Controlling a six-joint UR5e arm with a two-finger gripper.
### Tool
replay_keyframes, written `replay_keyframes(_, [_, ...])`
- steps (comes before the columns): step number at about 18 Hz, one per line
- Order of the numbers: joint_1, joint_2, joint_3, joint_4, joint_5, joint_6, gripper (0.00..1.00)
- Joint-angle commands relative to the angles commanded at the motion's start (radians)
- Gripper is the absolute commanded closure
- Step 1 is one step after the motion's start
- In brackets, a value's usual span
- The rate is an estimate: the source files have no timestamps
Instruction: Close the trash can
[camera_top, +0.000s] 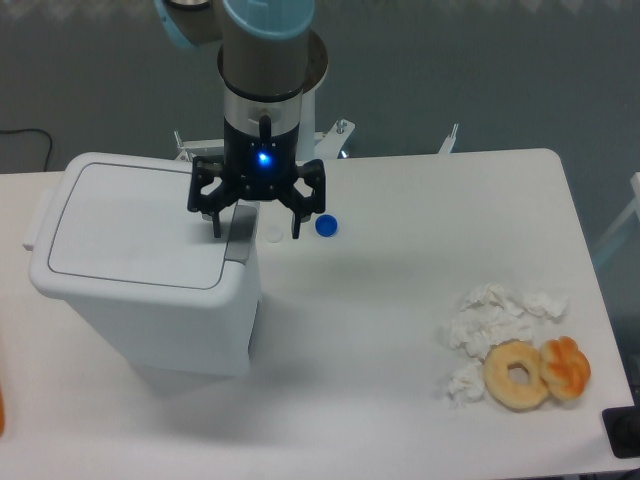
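The fingers (216, 222) of the gripper (256, 224) are standing wide apart and are holding nothing. One finger is hanging over the right edge of the trash can's lid, just above the grey latch tab (239, 237); the other is hanging beyond the bin, over the worktop (400, 260). A blue light is glowing on the gripper body. The trash can (140, 265) is standing on the left part of the worktop, and its flat white lid is lying down flat on the rim. Near the right finger a small blue cap (325, 226) is lying on the worktop. Well apart, at the right front, crumpled white tissues (495, 318) are lying beside a doughnut (517, 374) and an orange pastry (566, 367), which are touching each other.
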Motion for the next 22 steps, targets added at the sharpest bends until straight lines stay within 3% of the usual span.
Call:
replay_keyframes(4, [0.035,-0.014,0.020,0.003,0.003,0.099,0.00])
replay_keyframes(14, [0.320,-0.162,0.049,0.032,0.031,0.575,0.00])
replay_keyframes(22, [0.414,-0.291,0.063,0.057,0.120,0.931,0.00])
